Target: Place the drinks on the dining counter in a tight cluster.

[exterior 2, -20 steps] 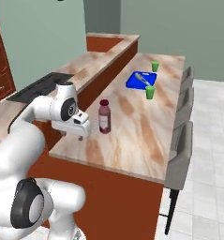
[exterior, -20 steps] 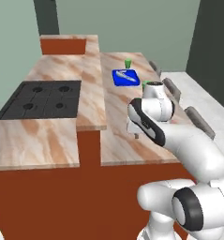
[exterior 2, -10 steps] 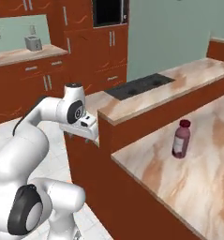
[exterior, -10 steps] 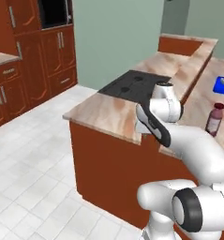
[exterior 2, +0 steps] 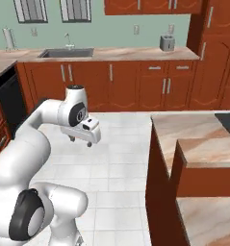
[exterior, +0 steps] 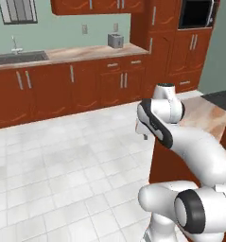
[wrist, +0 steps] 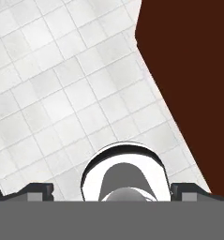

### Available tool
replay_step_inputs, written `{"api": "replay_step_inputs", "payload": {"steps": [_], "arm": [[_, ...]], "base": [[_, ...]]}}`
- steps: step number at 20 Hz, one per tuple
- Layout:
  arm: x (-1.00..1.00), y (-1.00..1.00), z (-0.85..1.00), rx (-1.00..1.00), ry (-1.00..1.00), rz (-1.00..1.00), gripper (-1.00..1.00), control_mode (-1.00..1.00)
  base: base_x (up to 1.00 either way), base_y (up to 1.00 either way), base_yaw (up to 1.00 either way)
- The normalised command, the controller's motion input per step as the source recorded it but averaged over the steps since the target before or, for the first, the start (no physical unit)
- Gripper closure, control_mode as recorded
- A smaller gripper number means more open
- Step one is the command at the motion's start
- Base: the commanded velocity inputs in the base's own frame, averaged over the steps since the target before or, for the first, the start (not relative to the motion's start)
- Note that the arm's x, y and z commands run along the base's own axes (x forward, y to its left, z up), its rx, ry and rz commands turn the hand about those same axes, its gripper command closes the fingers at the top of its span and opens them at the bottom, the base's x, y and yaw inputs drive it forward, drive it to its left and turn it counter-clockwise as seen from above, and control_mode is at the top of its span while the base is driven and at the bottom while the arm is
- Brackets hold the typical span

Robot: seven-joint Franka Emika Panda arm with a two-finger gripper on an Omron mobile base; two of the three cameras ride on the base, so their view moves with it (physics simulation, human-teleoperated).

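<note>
Claw [exterior 2: 81,141] wide open and empty, hanging over the floor tiles [wrist: 62,93], with the dining counter [exterior 2: 208,151] off to my right, no drinks anywhere nearby.

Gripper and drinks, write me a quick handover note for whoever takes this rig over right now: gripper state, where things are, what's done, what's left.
Gripper: open and empty, held out in front of the robot over the tiled floor.
Surroundings: the base faces the wall cabinets and the sink. The end of the marble-topped island is at the robot's right.
Done: cannot be judged from these views, since they give no look at how the drinks stand.
Left: turn back to the island, check the drinks, and fetch and close up any that stand apart.
</note>
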Motion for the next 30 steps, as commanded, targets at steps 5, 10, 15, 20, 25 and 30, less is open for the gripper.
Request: {"api": "replay_step_inputs", "payload": {"steps": [5,10,15,20,25,30], "arm": [[0.00,0.00,0.00,0.00,0.00,0.00,-1.00,1.00],[0.00,0.00,0.00,0.00,0.00,0.00,-1.00,1.00],[0.00,0.00,0.00,0.00,0.00,0.00,-1.00,1.00],[0.00,0.00,0.00,0.00,0.00,0.00,-1.00,1.00],[0.00,0.00,0.00,0.00,0.00,0.00,-1.00,1.00],[0.00,0.00,0.00,0.00,0.00,0.00,-1.00,1.00]], "base": [[0.02,0.24,0.85],[0.72,0.07,0.20],[0.81,0.00,-0.08],[0.84,0.14,-0.16],[0.90,0.32,-0.15],[0.91,0.31,-0.12]]}}
